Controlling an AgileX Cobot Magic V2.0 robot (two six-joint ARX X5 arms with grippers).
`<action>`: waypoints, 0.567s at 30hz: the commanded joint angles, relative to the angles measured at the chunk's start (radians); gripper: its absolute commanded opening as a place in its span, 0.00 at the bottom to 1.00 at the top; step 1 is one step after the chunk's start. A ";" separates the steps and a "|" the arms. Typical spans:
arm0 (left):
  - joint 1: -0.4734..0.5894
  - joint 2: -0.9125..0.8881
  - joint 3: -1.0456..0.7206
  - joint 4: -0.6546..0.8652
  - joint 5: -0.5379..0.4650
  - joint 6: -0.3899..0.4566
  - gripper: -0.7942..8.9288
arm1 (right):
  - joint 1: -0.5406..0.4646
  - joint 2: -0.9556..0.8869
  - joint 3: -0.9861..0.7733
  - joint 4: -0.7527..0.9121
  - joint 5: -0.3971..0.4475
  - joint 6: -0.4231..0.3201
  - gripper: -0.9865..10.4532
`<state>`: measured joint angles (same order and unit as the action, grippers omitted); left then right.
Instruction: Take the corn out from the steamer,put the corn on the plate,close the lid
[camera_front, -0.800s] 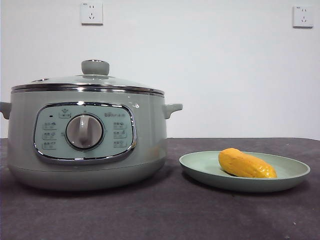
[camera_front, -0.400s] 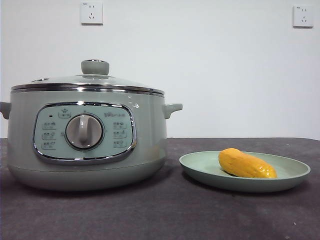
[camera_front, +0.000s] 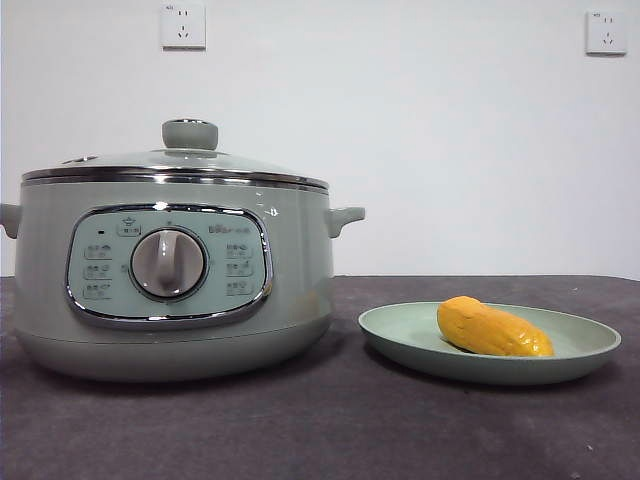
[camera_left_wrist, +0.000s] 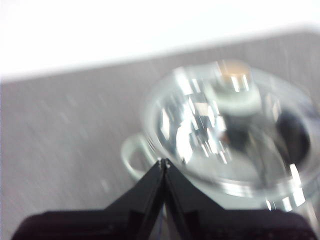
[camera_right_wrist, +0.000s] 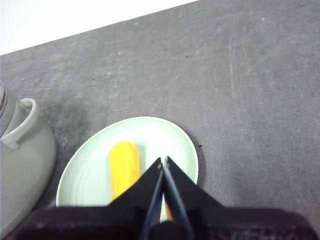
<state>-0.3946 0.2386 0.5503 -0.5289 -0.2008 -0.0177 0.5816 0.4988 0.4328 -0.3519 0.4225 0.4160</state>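
Note:
The pale grey-green steamer (camera_front: 170, 290) stands at the left of the table with the glass lid (camera_front: 175, 165) seated on its rim. To its right the corn (camera_front: 492, 328) lies on the pale green plate (camera_front: 580, 345). My left gripper (camera_left_wrist: 164, 162) is shut and empty, held back from the lid (camera_left_wrist: 225, 130), whose knob (camera_left_wrist: 234, 87) shows blurred. Above the plate (camera_right_wrist: 165, 137), my right gripper (camera_right_wrist: 163, 161) is shut with nothing in it, beside the corn (camera_right_wrist: 123, 167). Neither arm shows in the front view.
The steamer's side handle (camera_right_wrist: 20, 125) sits close to the plate. Two wall sockets (camera_front: 183, 26) hang on the white wall behind. Dark grey cloth (camera_front: 340, 430) covers the table.

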 joint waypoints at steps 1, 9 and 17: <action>0.072 -0.081 -0.068 0.092 -0.005 0.043 0.08 | 0.000 -0.002 -0.002 0.003 0.003 0.012 0.09; 0.276 -0.188 -0.365 0.351 0.074 0.063 0.08 | 0.000 -0.002 -0.002 0.002 0.003 0.012 0.09; 0.326 -0.230 -0.520 0.357 0.104 0.018 0.08 | 0.000 -0.002 -0.002 0.003 0.003 0.012 0.09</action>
<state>-0.0742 0.0151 0.0456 -0.1864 -0.1001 0.0147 0.5816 0.4988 0.4328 -0.3519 0.4221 0.4160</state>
